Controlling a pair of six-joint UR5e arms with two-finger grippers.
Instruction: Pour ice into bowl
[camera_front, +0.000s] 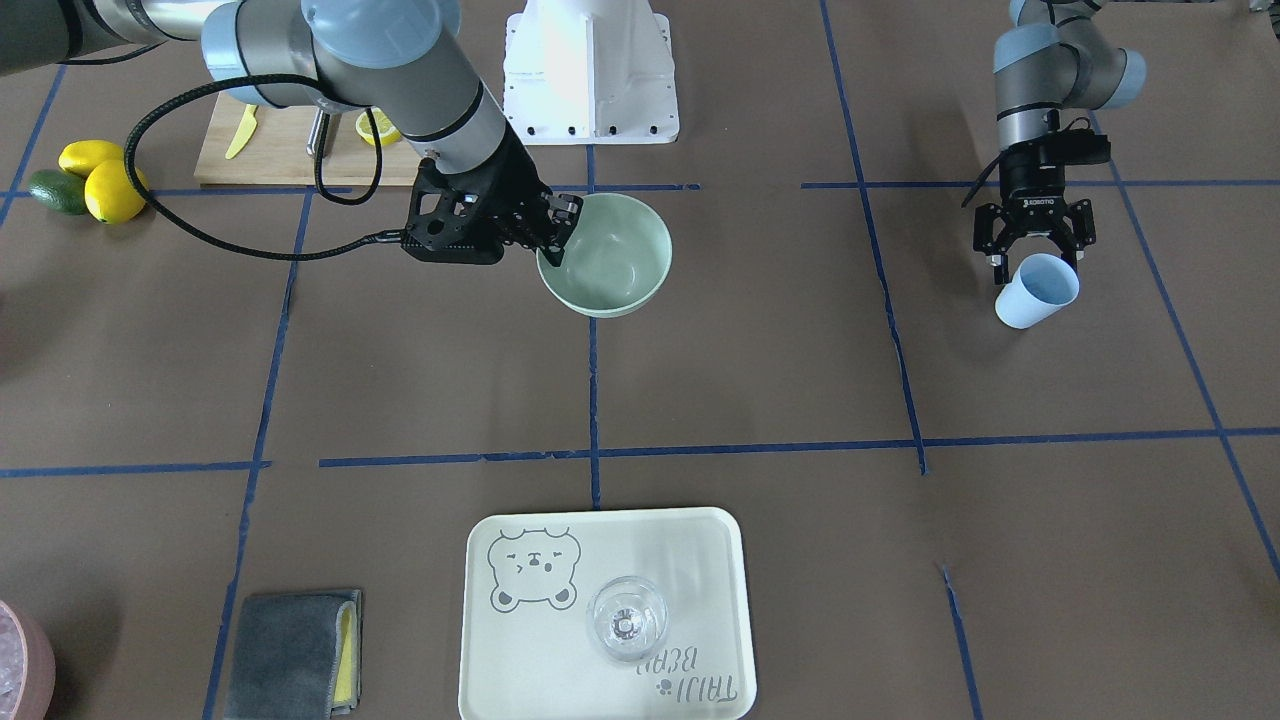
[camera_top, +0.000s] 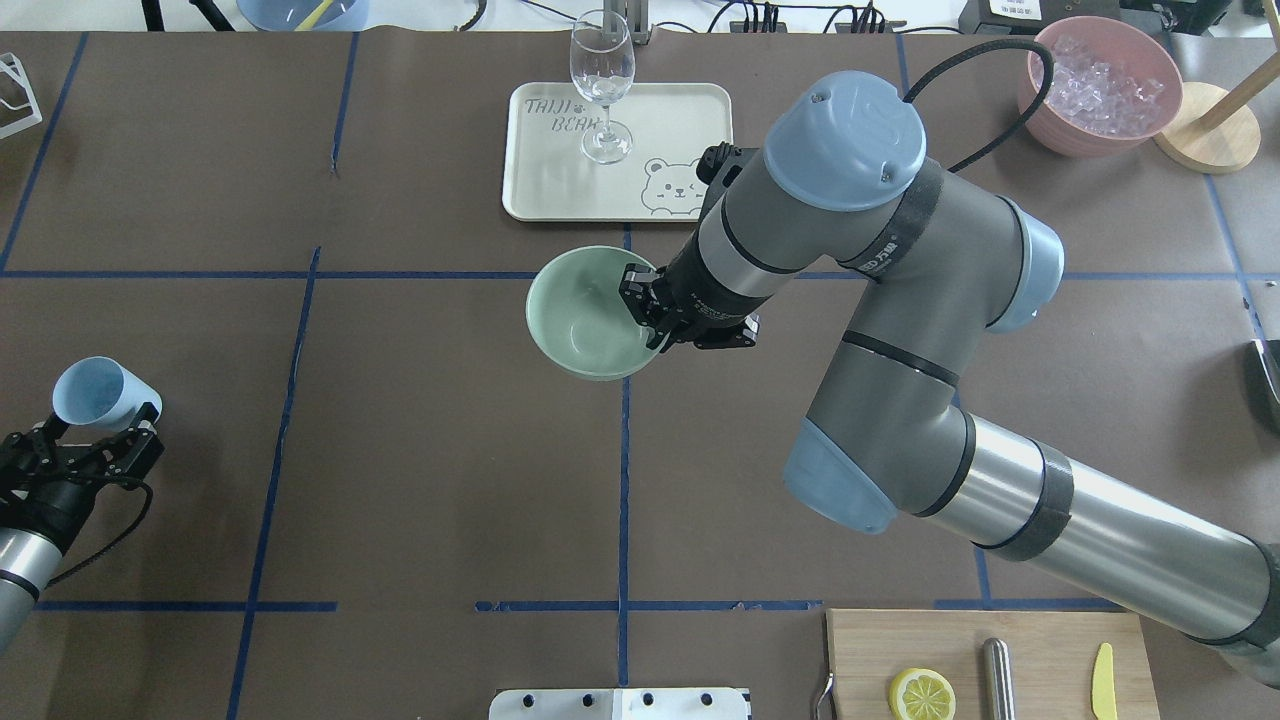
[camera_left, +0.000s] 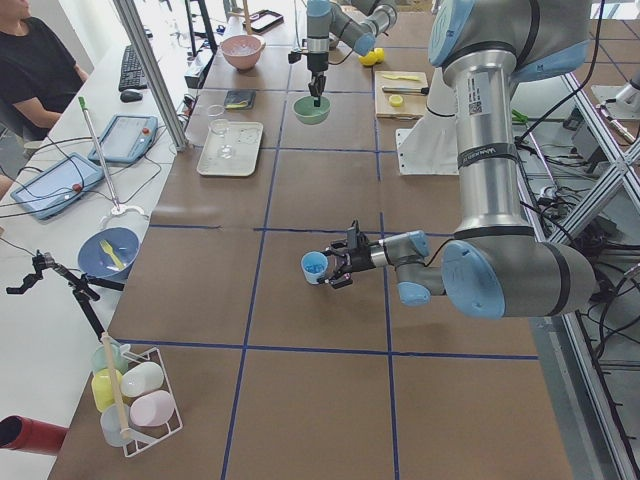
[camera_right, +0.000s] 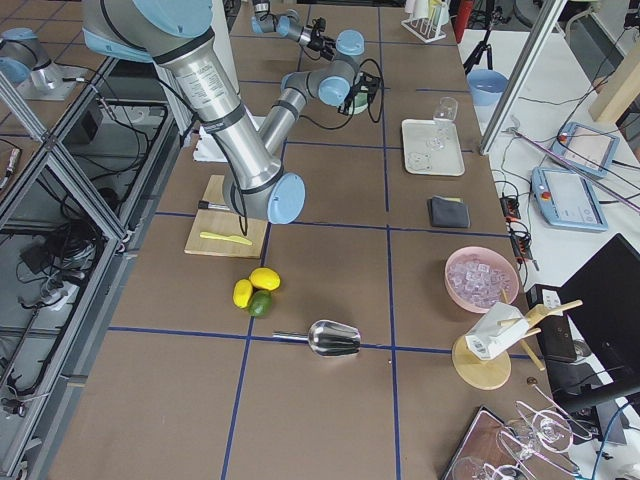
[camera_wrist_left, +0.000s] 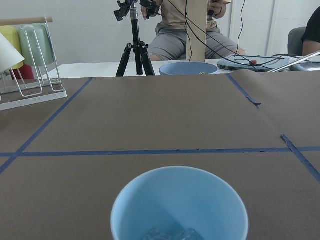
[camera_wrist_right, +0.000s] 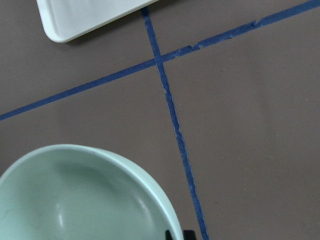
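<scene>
The pale mint-green bowl (camera_top: 580, 318) is at the table's middle and looks empty. It also shows in the front view (camera_front: 612, 255) and the right wrist view (camera_wrist_right: 75, 195). My right gripper (camera_top: 645, 312) is shut on the bowl's near rim, one finger inside. My left gripper (camera_top: 75, 440) is open around a light blue cup (camera_top: 95, 392) at the table's left side, far from the bowl. The left wrist view shows the cup (camera_wrist_left: 179, 205) with clear ice cubes (camera_wrist_left: 170, 234) at its bottom.
A cream tray (camera_top: 560, 170) with a wine glass (camera_top: 601, 85) lies beyond the bowl. A pink container of ice (camera_top: 1098, 85) stands far right. A cutting board (camera_top: 985, 665) with a lemon half is near right. A grey cloth (camera_front: 295, 650) lies beside the tray.
</scene>
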